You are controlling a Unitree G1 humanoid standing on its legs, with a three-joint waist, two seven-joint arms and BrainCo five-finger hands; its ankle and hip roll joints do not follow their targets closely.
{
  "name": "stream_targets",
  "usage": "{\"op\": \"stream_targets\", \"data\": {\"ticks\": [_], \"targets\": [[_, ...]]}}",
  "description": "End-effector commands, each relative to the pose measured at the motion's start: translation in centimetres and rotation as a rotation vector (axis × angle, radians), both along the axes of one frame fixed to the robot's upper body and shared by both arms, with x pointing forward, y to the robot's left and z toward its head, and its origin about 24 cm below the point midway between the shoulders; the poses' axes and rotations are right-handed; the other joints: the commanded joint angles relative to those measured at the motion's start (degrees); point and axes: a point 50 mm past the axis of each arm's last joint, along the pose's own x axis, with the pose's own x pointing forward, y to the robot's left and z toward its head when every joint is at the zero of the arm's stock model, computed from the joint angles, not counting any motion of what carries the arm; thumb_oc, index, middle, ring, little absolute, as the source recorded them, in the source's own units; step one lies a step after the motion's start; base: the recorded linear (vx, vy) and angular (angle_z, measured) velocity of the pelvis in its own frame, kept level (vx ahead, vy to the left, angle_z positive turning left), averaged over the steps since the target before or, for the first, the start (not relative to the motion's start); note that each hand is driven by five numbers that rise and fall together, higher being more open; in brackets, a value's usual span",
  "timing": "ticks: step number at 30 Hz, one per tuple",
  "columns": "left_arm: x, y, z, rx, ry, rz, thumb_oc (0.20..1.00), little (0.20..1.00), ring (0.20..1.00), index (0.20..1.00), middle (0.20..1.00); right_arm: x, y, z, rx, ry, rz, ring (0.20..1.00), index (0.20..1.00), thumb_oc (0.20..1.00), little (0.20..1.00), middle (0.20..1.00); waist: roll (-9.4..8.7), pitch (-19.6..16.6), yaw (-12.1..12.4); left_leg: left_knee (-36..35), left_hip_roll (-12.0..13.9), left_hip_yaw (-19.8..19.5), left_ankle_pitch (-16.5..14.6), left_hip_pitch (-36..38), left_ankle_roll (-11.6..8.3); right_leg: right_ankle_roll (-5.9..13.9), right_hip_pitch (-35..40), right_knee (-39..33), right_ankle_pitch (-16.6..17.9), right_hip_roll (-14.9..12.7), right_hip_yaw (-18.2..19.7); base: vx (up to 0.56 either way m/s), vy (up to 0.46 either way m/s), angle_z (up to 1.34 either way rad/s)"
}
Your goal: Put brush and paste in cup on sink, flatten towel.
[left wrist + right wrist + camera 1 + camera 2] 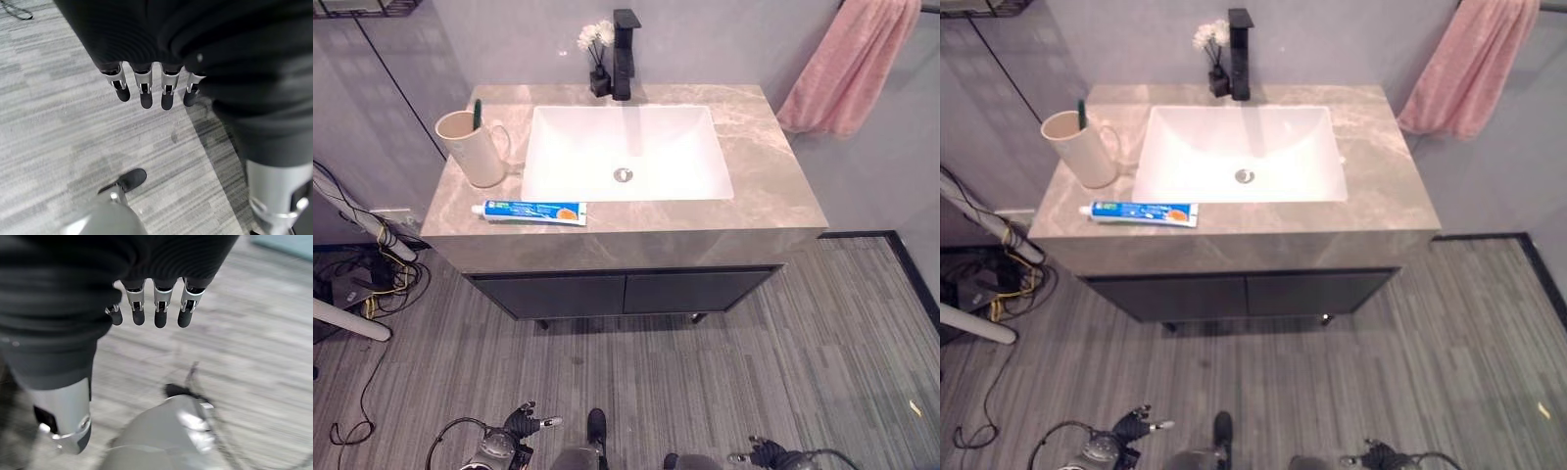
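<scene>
- the grey marble counter (764, 186) stands on a dark cabinet (626, 292) above the striped grey floor (783, 362); a white rectangular sink (626, 147) is set into the middle of it, with a round drain (623, 174) in its bottom.
- a pink towel (850, 59) hangs bunched on the wall beyond the counter's far right corner, its lower end in folds and not spread flat.
- a black tap (624, 54) stands behind the sink, and just beside it a small dark vase of white flowers (597, 59).
- a cream cup (470, 145) with a handle stands upright on the counter left of the sink; a green toothbrush (477, 110) stands in it, its end showing above the rim.
- the toothpaste tube (534, 211) lies flat near the counter's front edge, in front of the cup and apart from it; it is blue and white with an orange patch, and its print is too small to read.
- the left hand (146, 83) hangs low over the floor, well apart from the counter, its fingers straight, side by side and holding nothing.
- the right hand (156, 303) hangs low over the floor too, on the other side, fingers straight, close together and empty.
</scene>
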Motion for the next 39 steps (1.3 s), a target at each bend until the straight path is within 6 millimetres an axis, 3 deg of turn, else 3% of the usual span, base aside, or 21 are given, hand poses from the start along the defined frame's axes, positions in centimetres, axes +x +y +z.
{"op": "stream_targets", "data": {"ticks": [1,3,4,5,6,7,8,10,12,16,20,23,27,29,30,32,33,36,39], "targets": [[-0.7,0.4,-0.1,0.019,0.028,-0.037,1.000,1.000,1.000,1.000,1.000,0.0,-0.4,0.1,0.067,-0.031,-0.116,1.000,1.000,1.000,1.000,1.000,0.08,0.95,-0.72,5.52,-1.12,-1.93,-2.49,-2.28,-0.40,1.71,1.04,-4.48,15.20,1.96,3.28,0.26,0.251,-0.10],[-0.8,0.7,-0.1,0.019,0.029,-0.019,1.000,1.000,1.000,1.000,1.000,-0.1,-0.4,0.1,0.081,-0.042,-0.154,1.000,1.000,1.000,1.000,1.000,0.25,0.94,-0.75,4.49,-0.68,-1.79,-2.21,-1.34,-0.31,1.63,-0.78,-4.00,14.13,2.99,2.86,0.17,0.125,-0.11],[-1.1,0.9,-0.1,0.027,0.042,-0.019,1.000,1.000,1.000,1.000,1.000,-0.2,-0.3,0.1,0.094,-0.050,-0.179,1.000,1.000,1.000,1.000,1.000,0.49,0.67,-0.97,2.92,-0.25,-1.40,-1.93,0.07,-0.58,1.02,-1.73,-5.80,10.86,4.32,1.30,0.26,0.008,-0.13],[-2.0,1.1,-0.3,0.035,0.077,-0.025,1.000,1.000,1.000,1.000,1.000,0.0,0.0,0.1,0.098,-0.058,-0.169,1.000,1.000,1.000,1.000,1.000,-0.36,-0.06,-0.74,0.58,0.02,-1.01,-2.04,2.53,-1.30,1.14,-2.27,-14.28,10.56,3.18,-4.79,0.33,-0.018,-0.10],[-2.3,1.2,-0.4,0.034,0.087,-0.021,1.000,1.000,1.000,1.000,1.000,0.2,-0.1,0.2,0.102,-0.069,-0.187,1.000,1.000,1.000,1.000,1.000,-0.90,-0.29,-1.00,0.09,-0.15,-0.85,-2.26,3.22,-1.53,1.42,-3.37,-18.50,11.87,2.89,-5.33,0.26,-0.054,-0.20],[-2.3,1.2,-0.4,0.034,0.087,-0.021,1.000,1.000,1.000,1.000,1.000,0.2,-0.1,0.2,0.102,-0.069,-0.187,1.000,1.000,1.000,1.000,1.000,-0.80,-0.09,-1.07,-0.01,-0.07,-0.96,-2.33,3.56,-1.56,1.42,-2.90,-18.81,11.93,2.97,-5.47,0.25,-0.082,-0.24],[-2.1,1.3,-0.3,0.040,0.083,-0.018,1.000,1.000,1.000,1.000,1.000,0.8,-0.2,0.4,0.117,-0.091,-0.216,1.000,1.000,1.000,1.000,1.000,-1.16,0.23,-1.54,-0.53,-0.23,-1.77,-2.99,5.28,-1.92,2.12,-4.59,-23.58,15.25,2.13,-3.86,0.24,-0.087,-0.21],[-1.7,1.4,-0.2,0.053,0.077,-0.028,1.000,1.000,1.000,1.000,1.000,1.6,-0.1,0.6,0.108,-0.104,-0.188,1.000,1.000,1.000,1.000,1.000,-1.51,0.88,-1.81,-0.99,0.10,-2.59,-3.63,6.81,-2.52,2.85,-6.04,-25.62,17.63,0.90,-3.08,0.26,-0.137,0.14],[-1.4,1.1,-0.2,0.053,0.083,-0.066,1.000,1.000,1.000,1.000,1.000,1.3,-0.6,0.6,0.086,-0.087,-0.180,1.000,1.000,1.000,1.000,1.000,-2.43,0.70,-2.12,-0.77,0.52,-4.46,-4.49,8.09,-3.32,2.03,-4.61,-24.07,16.80,2.26,-0.11,0.30,-0.242,0.50],[-1.3,0.5,-0.3,0.033,0.079,-0.062,1.000,1.000,1.000,1.000,1.000,-0.5,-1.9,0.4,0.025,-0.028,-0.161,1.000,1.000,1.000,1.000,1.000,-2.52,-0.62,-1.94,3.09,2.06,-6.55,-6.89,9.35,-4.86,0.12,-1.39,-23.81,14.69,3.17,-3.44,0.31,-0.262,0.71],[0.3,0.3,0.1,0.025,0.017,-0.039,1.000,1.000,1.000,1.000,1.000,-0.4,-2.9,0.8,-0.007,-0.041,-0.169,1.000,1.000,1.000,1.000,1.000,-2.29,0.19,-2.14,10.97,2.83,-6.95,-4.63,5.88,-7.38,-1.49,0.13,-23.68,12.91,3.81,-5.47,0.13,-0.195,0.31],[1.8,0.0,0.6,0.011,-0.048,-0.020,1.000,1.000,1.000,1.000,1.000,-0.1,-3.6,1.1,-0.023,-0.057,-0.177,1.000,1.000,1.000,1.000,1.000,-2.03,1.69,-2.01,17.31,2.02,-7.71,-2.91,2.07,-8.20,-2.57,-0.03,-23.00,11.90,3.87,-5.57,0.06,-0.105,0.11],[3.1,-0.4,1.1,0.008,-0.090,-0.050,1.000,1.000,1.000,1.000,1.000,-0.4,-4.2,1.3,-0.052,-0.049,-0.182,1.000,1.000,1.000,1.000,1.000,-1.28,2.02,-2.39,9.30,4.64,-4.28,-2.98,0.53,-7.84,-1.94,0.41,-23.45,10.63,3.34,-5.86,0.06,0.035,0.14],[3.5,-0.7,1.2,0.011,-0.102,-0.074,1.000,1.000,1.000,1.000,1.000,-0.9,-4.7,1.3,-0.073,-0.036,-0.200,1.000,1.000,1.000,1.000,1.000,-0.53,1.55,-2.32,3.25,7.89,-3.56,0.50,-1.27,-8.35,-1.29,0.59,-23.69,10.12,2.79,-5.74,0.13,0.160,0.20],[3.8,-0.9,1.2,0.020,-0.109,-0.098,1.000,1.000,1.000,1.000,1.000,-1.0,-4.9,1.3,-0.099,-0.031,-0.172,1.000,1.000,1.000,1.000,1.000,0.54,1.49,-2.41,-0.09,10.40,-3.47,4.65,-2.90,-9.19,-0.83,0.73,-23.09,9.50,2.38,-5.50,0.18,0.244,0.01],[3.9,-1.2,1.3,0.021,-0.109,-0.128,1.000,1.000,1.000,1.000,1.000,-0.7,-4.7,1.3,-0.129,-0.014,-0.075,1.000,1.000,1.000,1.000,1.000,0.83,1.78,-2.20,0.49,10.30,-4.50,4.39,-2.54,-9.06,-0.71,0.81,-22.34,9.21,2.02,-4.86,0.13,0.196,-0.16],[4.0,-1.3,1.3,0.033,-0.106,-0.170,1.000,1.000,1.000,1.000,1.000,-0.7,-4.5,1.2,-0.160,0.014,0.033,1.000,1.000,1.000,1.000,1.000,1.30,1.59,-2.43,0.72,9.68,-4.57,2.64,-0.86,-8.92,-0.15,1.15,-21.67,9.17,1.36,-3.90,0.06,0.130,-0.33],[3.3,-1.5,1.0,0.034,-0.084,-0.208,1.000,1.000,1.000,1.000,1.000,-1.4,-4.2,0.9,-0.130,0.027,-0.010,1.000,1.000,1.000,1.000,1.000,1.41,1.00,-2.80,1.74,7.52,-3.61,0.68,0.20,-8.17,1.25,1.95,-22.88,11.05,-0.61,-1.94,0.12,0.265,-0.47],[2.0,-1.7,0.5,0.022,-0.058,-0.209,1.000,1.000,1.000,1.000,1.000,-0.8,-2.9,0.7,-0.091,0.002,0.008,1.000,1.000,1.000,1.000,1.000,1.68,-0.22,-2.46,-0.13,5.36,-1.08,-0.44,2.68,-6.74,2.86,2.49,-25.12,13.21,-2.55,0.00,0.10,0.300,-0.41]]}}
